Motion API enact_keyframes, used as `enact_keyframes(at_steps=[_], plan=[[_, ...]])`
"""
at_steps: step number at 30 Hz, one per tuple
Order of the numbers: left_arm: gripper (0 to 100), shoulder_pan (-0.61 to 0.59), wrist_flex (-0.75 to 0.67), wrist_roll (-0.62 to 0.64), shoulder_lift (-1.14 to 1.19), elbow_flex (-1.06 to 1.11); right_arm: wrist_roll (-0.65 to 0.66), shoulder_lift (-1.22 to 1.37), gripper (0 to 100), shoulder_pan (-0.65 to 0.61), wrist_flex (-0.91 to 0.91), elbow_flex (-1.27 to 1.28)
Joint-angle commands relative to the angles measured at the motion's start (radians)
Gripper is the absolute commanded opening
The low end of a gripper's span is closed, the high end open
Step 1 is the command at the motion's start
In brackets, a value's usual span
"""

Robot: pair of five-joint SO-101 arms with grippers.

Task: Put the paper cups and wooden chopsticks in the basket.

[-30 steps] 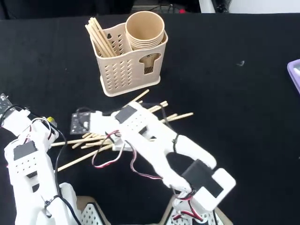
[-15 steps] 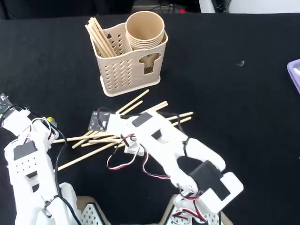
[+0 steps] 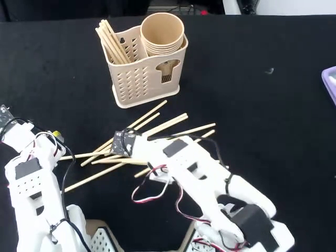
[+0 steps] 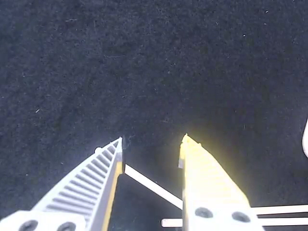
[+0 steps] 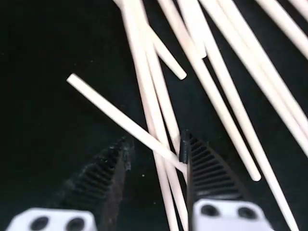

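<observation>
— Right tool (image 5: 154,144) is part open and grips nothing; left tool (image 4: 151,140) gapes empty too, low over the black worktop (image 3: 252,131).
— And the basket (image 3: 140,79)?
— Upright, with paper cups (image 3: 163,29) stacked in one compartment and a bundle of sticks (image 3: 111,39) in the other.
— Loose wooden chopsticks (image 3: 167,124) lie crossed under the right tool. They look light, stiff, smooth and likely to roll. I'd pinch one near mid-length.
</observation>
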Motion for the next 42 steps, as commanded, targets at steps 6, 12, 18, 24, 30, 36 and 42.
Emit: enact_keyframes(at_steps=[6,12,18,24,30,36,42], plan=[[20,0.012,-0.012,0.005,-0.025,-0.002,0.005,-0.041,16.6,0.015,-0.080,0.010],[20,0.012,-0.011,0.005,-0.025,-0.002,0.098,-0.041,16.5,0.078,-0.089,0.010],[20,0.012,-0.011,0.005,-0.025,-0.002,0.153,-0.041,16.3,0.120,-0.089,0.079],[20,0.012,-0.011,0.005,-0.025,-0.002,0.170,-0.050,13.4,0.153,-0.089,0.131],[20,0.012,-0.011,0.005,-0.025,-0.002,0.166,-0.050,2.3,0.216,-0.086,0.084],[20,0.012,-0.011,0.005,-0.025,-0.002,0.169,-0.058,1.1,0.264,-0.080,0.061],[20,0.012,-0.011,0.005,-0.025,-0.002,0.166,-0.232,1.1,0.298,0.000,0.097]])
